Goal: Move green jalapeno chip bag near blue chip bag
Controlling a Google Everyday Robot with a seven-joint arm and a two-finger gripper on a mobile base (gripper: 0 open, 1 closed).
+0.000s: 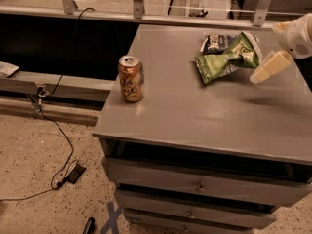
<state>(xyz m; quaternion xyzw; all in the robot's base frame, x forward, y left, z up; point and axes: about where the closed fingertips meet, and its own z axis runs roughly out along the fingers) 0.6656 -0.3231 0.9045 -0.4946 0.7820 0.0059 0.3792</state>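
Note:
The green jalapeno chip bag [225, 58] lies crumpled on the grey cabinet top [195, 111], at the back right. Its far edge overlaps the blue chip bag [218, 41], which lies flat just behind it and is partly covered. My gripper [271, 57] hangs just right of the green bag, above the cabinet top and apart from the bag. It is open and holds nothing. One cream finger [270, 67] points down and left toward the bag.
An orange soda can [131, 78] stands upright near the cabinet's left edge. The cabinet has drawers [195, 184] in front. Cables [58, 130] and a small black box [75, 172] lie on the speckled floor at left. A metal railing [146, 13] runs behind.

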